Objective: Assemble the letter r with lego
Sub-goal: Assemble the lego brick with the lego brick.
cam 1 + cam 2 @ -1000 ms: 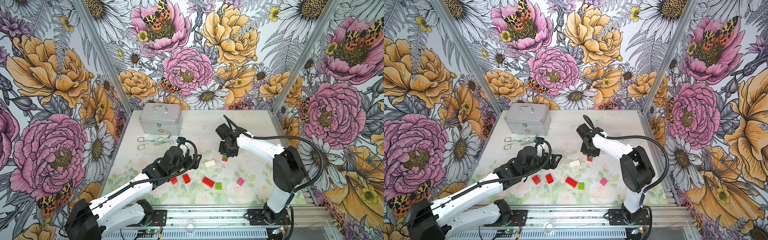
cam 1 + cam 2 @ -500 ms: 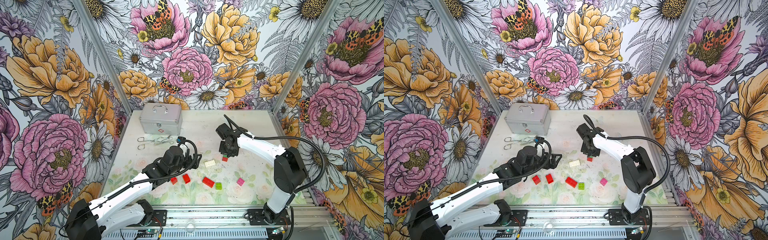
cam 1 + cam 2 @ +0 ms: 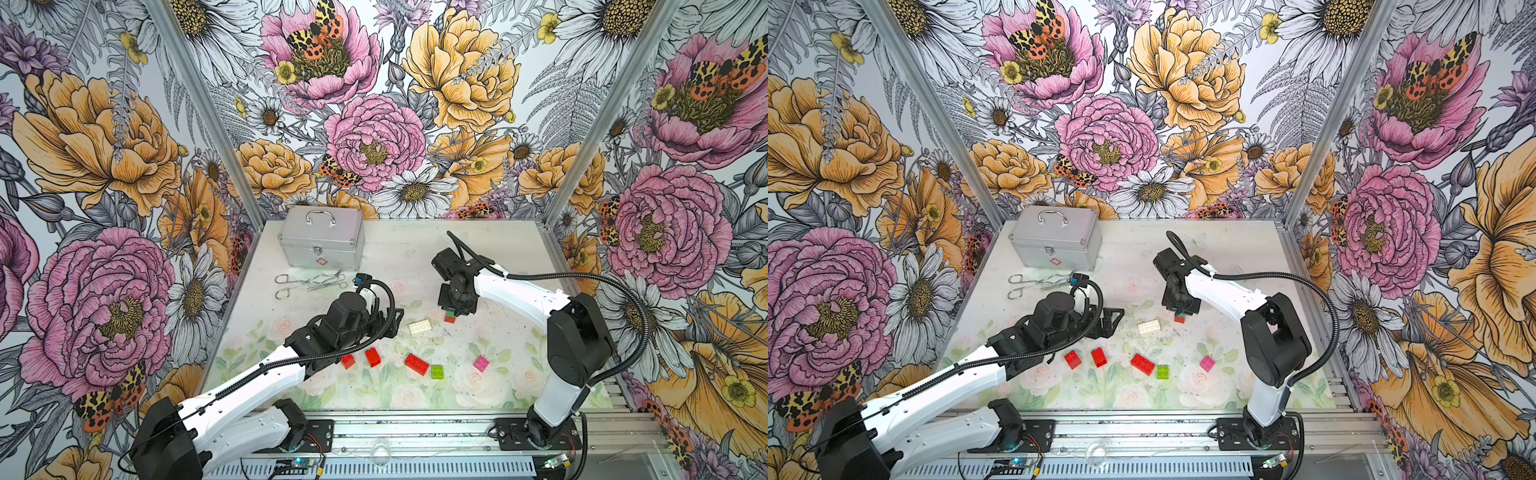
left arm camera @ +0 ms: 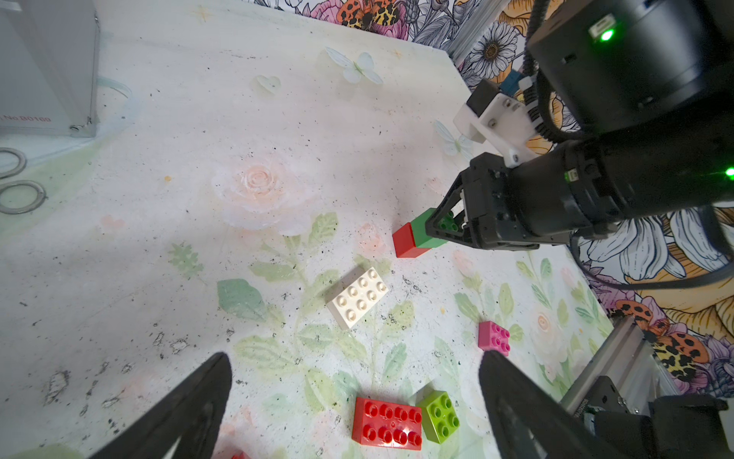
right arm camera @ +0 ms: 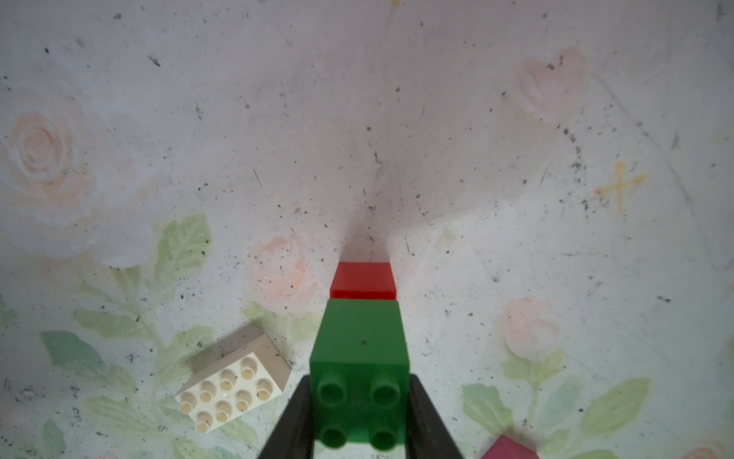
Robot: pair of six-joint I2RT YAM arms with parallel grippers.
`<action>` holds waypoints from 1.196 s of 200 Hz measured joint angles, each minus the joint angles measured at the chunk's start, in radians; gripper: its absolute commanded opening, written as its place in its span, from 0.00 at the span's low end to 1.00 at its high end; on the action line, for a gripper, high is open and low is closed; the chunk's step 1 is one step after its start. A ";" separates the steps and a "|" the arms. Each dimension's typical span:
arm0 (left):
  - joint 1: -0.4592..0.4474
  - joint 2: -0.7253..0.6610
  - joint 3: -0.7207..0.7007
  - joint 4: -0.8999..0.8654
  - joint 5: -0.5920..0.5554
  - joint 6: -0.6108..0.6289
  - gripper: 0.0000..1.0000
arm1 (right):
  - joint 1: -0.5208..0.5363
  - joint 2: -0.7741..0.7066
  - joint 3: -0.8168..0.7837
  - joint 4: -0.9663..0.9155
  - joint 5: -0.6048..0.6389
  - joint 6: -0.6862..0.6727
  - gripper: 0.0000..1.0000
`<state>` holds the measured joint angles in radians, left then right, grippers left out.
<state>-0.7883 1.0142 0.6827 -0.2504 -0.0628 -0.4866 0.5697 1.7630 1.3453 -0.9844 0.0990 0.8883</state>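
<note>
Right jaws: clamped on dark green brick point(image 5: 359, 345), which is stacked on red brick point(image 5: 363, 280).
Left jaws: wide, empty.
White brick point(image 4: 357, 296): flat on desk point(image 4: 238, 119), near stack.

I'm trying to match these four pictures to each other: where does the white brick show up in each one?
In a top view: white brick, just left of the green-red stack.
In a top view: white brick, again just left of the green-red stack.
Left wrist view: white brick, between the green-red stack and the long red brick.
Right wrist view: white brick, beside the green-red stack.
Shared landmark: the green-red stack.
</note>
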 measured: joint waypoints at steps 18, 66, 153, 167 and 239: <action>-0.004 0.013 0.000 0.000 0.000 0.000 0.99 | -0.002 0.000 0.000 0.002 -0.003 -0.001 0.25; -0.010 0.029 0.008 0.000 0.000 0.000 0.99 | -0.015 0.000 -0.002 0.006 -0.011 -0.016 0.25; -0.015 0.029 0.010 0.001 -0.001 0.000 0.99 | -0.021 0.000 -0.021 0.029 -0.019 -0.007 0.24; -0.015 0.029 0.010 0.001 -0.001 0.000 0.99 | -0.021 0.001 -0.021 0.029 -0.019 -0.007 0.24; -0.015 0.032 0.009 0.016 -0.001 0.000 0.99 | -0.021 0.014 -0.008 0.018 -0.019 -0.008 0.25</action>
<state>-0.8032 1.0458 0.6918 -0.2348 -0.0635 -0.4866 0.5484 1.7767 1.3376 -0.9665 0.0799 0.8803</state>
